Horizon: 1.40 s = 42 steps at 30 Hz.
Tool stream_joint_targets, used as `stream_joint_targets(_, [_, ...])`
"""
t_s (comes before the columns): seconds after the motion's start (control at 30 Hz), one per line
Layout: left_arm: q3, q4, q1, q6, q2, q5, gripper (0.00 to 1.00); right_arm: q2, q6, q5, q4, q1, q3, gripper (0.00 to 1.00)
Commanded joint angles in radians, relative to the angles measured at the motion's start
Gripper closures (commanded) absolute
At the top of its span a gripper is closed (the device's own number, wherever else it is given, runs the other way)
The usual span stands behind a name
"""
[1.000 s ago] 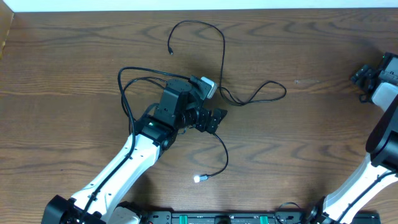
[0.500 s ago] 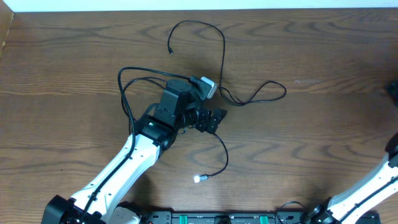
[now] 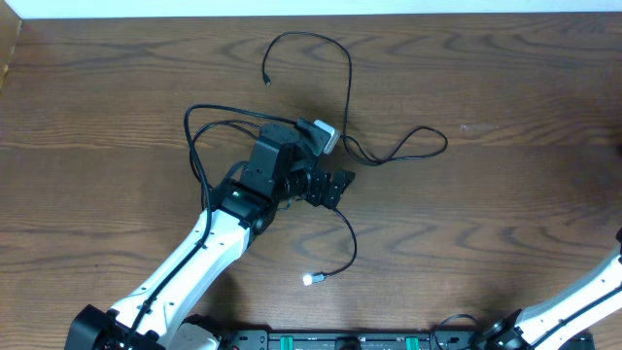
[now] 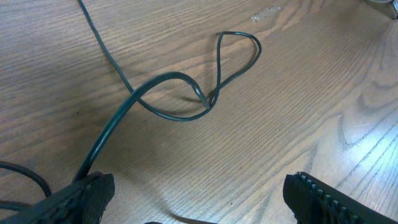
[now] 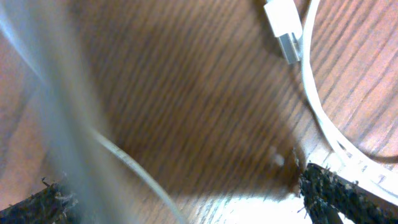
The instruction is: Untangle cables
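**Overhead:** my left gripper (image 3: 330, 187) sits mid-table (image 3: 505, 214) among the black cables (image 3: 350, 97). 1 strand arcs away to 12 o'clock and ends in a dark plug (image 3: 266, 80). 1 strand drops to 6 o'clock and ends in a pale plug (image 3: 309, 279). The cords pass under my left arm, so I cannot count them; 2 plug ends show. My right gripper is outside this view.

**Left wrist:** the jaws stand wide apart with nothing between them. 1 twisted loop (image 4: 212, 98) lies at 12 o'clock, and its cord runs down beside 1 finger (image 4: 87, 194).

**Right wrist only:** 1 white cable (image 5: 317, 106) with 1 white plug (image 5: 283, 25) lies at 1 o'clock of my right gripper (image 5: 186, 199). Its jaws are spread wide and hold nothing. This picture is blurred.
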Motion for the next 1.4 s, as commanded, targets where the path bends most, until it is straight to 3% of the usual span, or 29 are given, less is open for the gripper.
stream_joint_targets(0.0, [-0.001, 0.001, -0.001, -0.002, 0.004, 0.013, 0.08, -0.126, -0.019, -0.019, -0.005, 0.008, 0.038, 0.01])
stream_joint_targets(0.3, [-0.001, 0.001, -0.001, -0.002, 0.004, 0.013, 0.08, -0.42, -0.02, -0.048, -0.082, 0.05, 0.038, 0.01])
stream_joint_targets(0.47, [-0.001, 0.001, -0.001, -0.002, 0.004, 0.013, 0.08, -0.517, -0.072, -0.28, -0.107, 0.117, 0.038, 0.01])
stream_joint_targets(0.7, [-0.001, 0.001, -0.001, -0.002, 0.004, 0.013, 0.08, -0.517, -0.282, -0.576, -0.15, 0.252, 0.029, 0.01])
stream_joint_targets(0.97, [-0.001, 0.001, -0.001, -0.002, 0.004, 0.013, 0.08, -0.513, -0.565, -0.589, -0.249, 0.463, -0.012, 0.01])
stream_joint_targets(1.27, [-0.001, 0.0, -0.001, 0.006, 0.003, -0.04, 0.08, -0.513, -0.688, -0.589, -0.241, 0.681, -0.101, 0.01])
stream_joint_targets(1.37, [-0.001, -0.015, 0.012, 0.005, 0.002, -0.139, 0.08, -0.513, -0.694, -0.588, -0.207, 0.743, -0.148, 0.01])
